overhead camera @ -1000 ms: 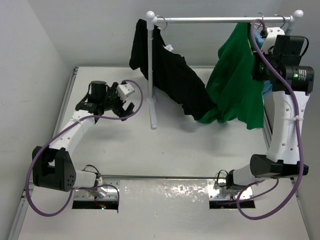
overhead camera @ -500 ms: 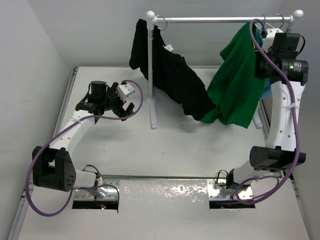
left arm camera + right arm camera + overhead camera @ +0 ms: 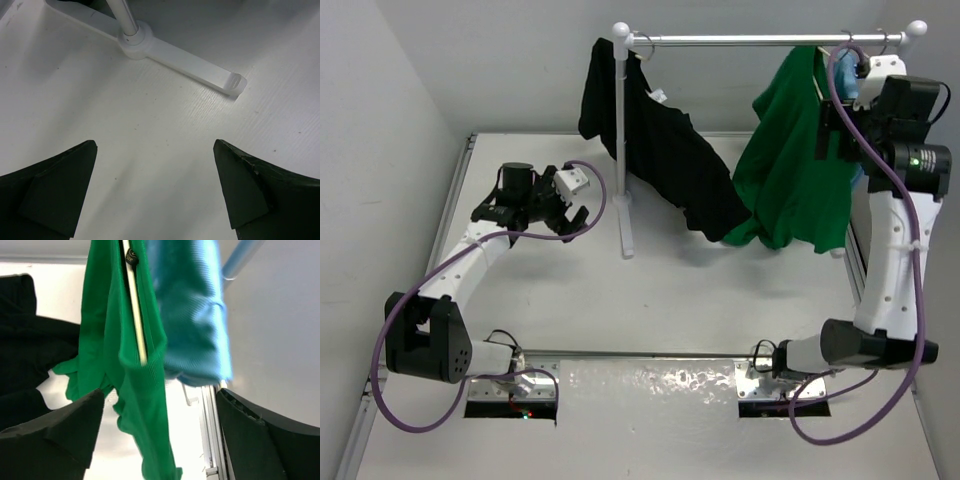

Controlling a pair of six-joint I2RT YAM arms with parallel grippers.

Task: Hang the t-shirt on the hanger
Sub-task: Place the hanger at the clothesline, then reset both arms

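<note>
The green t-shirt [image 3: 790, 160] hangs from the right end of the rail and drapes down to the table. In the right wrist view the t-shirt [image 3: 107, 325] is wrapped over a thin cream hanger [image 3: 135, 310], of which only one arm shows inside the cloth. My right gripper [image 3: 161, 392] is open, its fingers wide on either side of the hanging cloth and not pinching it. From above, the right gripper [image 3: 828, 128] sits against the shirt's right edge, just under the rail. My left gripper [image 3: 155, 145] is open over bare table at the left [image 3: 570, 220].
A black garment [image 3: 660, 150] hangs from the left of the rail [image 3: 740, 40] and trails onto the table beside the rack post [image 3: 622, 140]. A light-blue garment [image 3: 195, 310] hangs right behind the green one. The rack's foot [image 3: 185, 55] lies ahead of the left gripper.
My right gripper has gone from shut to open and drawn slightly right of the shirt. The green t-shirt hangs straighter. The left arm is still.
</note>
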